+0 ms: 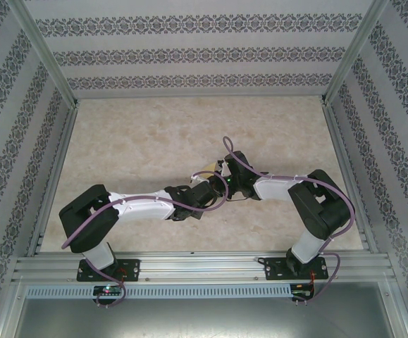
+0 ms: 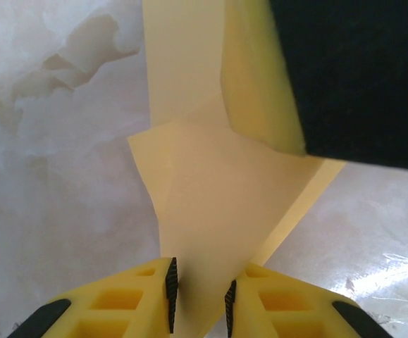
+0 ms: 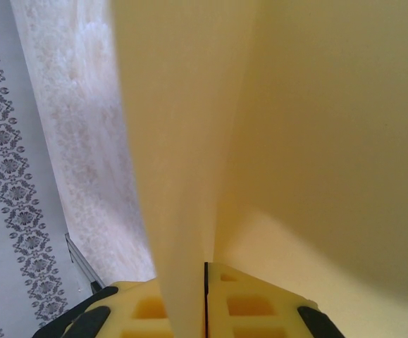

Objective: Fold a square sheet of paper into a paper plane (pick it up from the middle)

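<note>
The square sheet of paper (image 1: 207,167), pale yellow-orange, is folded into a narrow, pointed, plane-like shape and held above the middle of the table. My right gripper (image 3: 205,296) is shut on a fold of the paper (image 3: 316,141), its pads pressed together on it. In the left wrist view the paper (image 2: 211,197) tapers down between the jaws of my left gripper (image 2: 200,303), which stand a little apart on either side of it. A yellow finger of the right gripper (image 2: 260,77) holds the paper's upper part. From above, both grippers (image 1: 219,183) meet at the paper.
The marble-patterned table top (image 1: 140,134) lies all around the arms. Patterned walls (image 1: 189,53) and aluminium frame posts (image 1: 45,53) enclose it at the back and sides. A metal rail (image 1: 204,266) runs along the near edge at the arm bases.
</note>
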Motion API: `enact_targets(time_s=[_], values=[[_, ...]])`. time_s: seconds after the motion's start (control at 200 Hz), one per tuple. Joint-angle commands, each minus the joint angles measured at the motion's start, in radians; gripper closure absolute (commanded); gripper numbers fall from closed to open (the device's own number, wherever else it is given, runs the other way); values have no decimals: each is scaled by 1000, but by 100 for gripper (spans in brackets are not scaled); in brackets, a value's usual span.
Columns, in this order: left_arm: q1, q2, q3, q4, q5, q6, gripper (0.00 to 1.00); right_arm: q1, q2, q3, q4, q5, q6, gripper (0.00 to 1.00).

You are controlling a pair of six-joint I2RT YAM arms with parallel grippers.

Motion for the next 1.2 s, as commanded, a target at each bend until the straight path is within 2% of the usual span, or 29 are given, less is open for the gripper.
enact_targets(time_s=[0.0,0.145,0.37,0.52,0.6,0.739,0.864,0.949,1.034,1.199], values=[[-14,5,24,-1,-44,-10,76,7,17,27,-19,-16,2,89],[-14,9,22,-1,-39,-11,86,5,13,28,-23,-15,1,89],[-13,17,22,2,-28,-14,94,-2,-10,21,-31,-11,-3,85],[6,20,8,27,24,-17,97,-18,-68,3,-55,-4,-15,75],[34,9,-13,63,90,-14,97,-33,-118,-10,-98,3,-41,72],[105,-28,-70,164,299,11,98,-68,-241,-48,-176,35,-95,67],[177,-50,-111,217,470,8,98,-98,-367,-84,-246,122,-147,63],[223,-48,-124,245,606,13,96,-105,-421,-106,-237,139,-172,61],[231,-49,-115,222,621,27,96,-101,-422,-113,-209,110,-185,61],[260,-34,-117,225,666,8,97,-61,-330,-106,-144,49,-152,65]])
